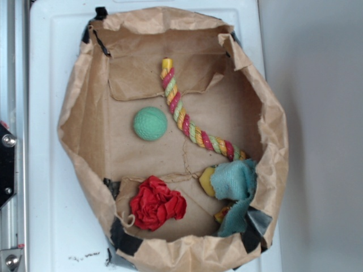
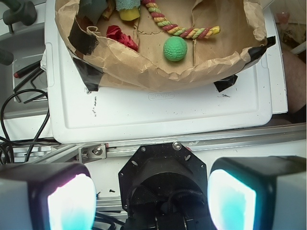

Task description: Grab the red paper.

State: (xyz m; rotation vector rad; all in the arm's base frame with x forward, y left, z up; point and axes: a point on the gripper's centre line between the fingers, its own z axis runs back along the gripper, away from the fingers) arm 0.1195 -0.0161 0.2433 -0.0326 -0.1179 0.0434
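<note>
Red paper [image 1: 157, 203] roundish wad, no clear long axis.

No text, number or sign can be read. A small embossed mark is seen on the white tray [image 2: 158, 97] in the wrist view, just below the paper bag [image 2: 144, 72], but its letters cannot be made out.

A white tray [image 1: 45, 141] lies on a pale grey surface [image 1: 317, 136]. An aluminium rail [image 2: 158, 146] runs along 1 edge of it. Black cables [image 2: 19, 120] trail beside the tray. Light is soft and even.
</note>
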